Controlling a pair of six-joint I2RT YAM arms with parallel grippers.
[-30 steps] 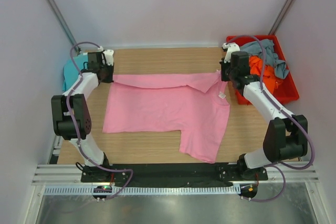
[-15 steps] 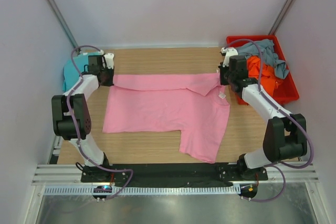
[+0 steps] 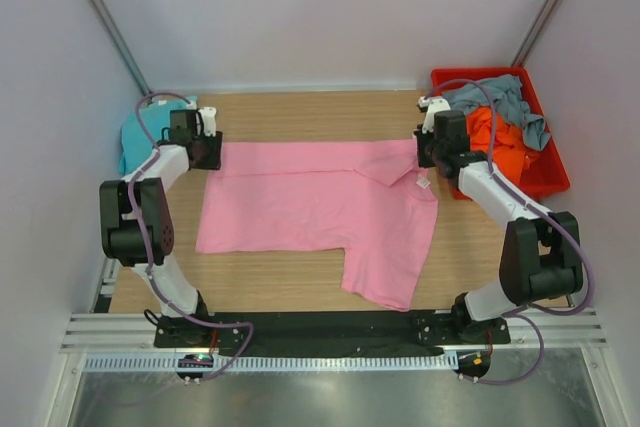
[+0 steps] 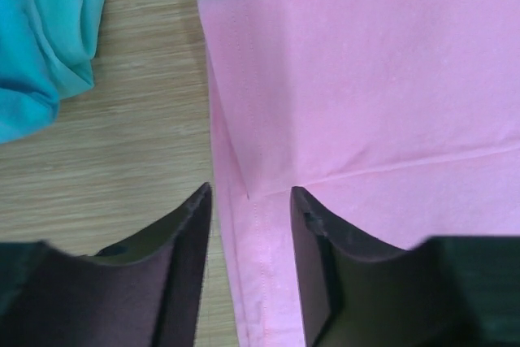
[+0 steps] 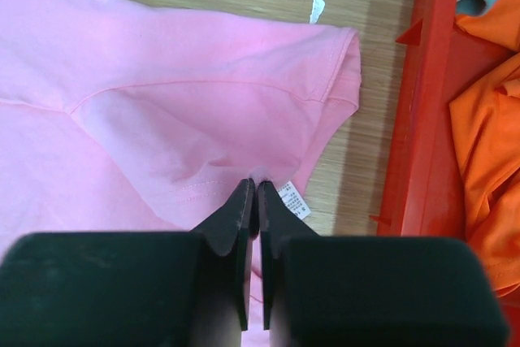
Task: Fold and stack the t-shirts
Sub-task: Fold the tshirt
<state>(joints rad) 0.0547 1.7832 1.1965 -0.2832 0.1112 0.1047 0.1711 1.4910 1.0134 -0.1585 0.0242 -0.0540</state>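
Note:
The pink t-shirt (image 3: 320, 212) lies spread across the wooden table, its far edge folded over toward me. My left gripper (image 3: 212, 152) sits low at the shirt's far-left corner. In the left wrist view it (image 4: 248, 193) is open, and the pink hem (image 4: 256, 266) lies flat between its fingers. My right gripper (image 3: 426, 152) is at the far-right sleeve. In the right wrist view it (image 5: 257, 183) is shut, pinching pink cloth (image 5: 203, 119) beside a white label (image 5: 294, 199). A teal t-shirt (image 3: 135, 137) lies bunched at the far left.
A red plastic bin (image 3: 548, 175) stands at the far right, right beside my right arm, holding an orange t-shirt (image 3: 500, 142) and a grey-blue t-shirt (image 3: 510, 97). Its red wall (image 5: 422, 103) is close to the right fingers. Bare wood (image 3: 300, 107) runs behind the pink shirt.
My left gripper has opened and let go of the pink corner, which now lies on the table. The folded far strip has settled flatter. The right gripper stays shut on the sleeve.

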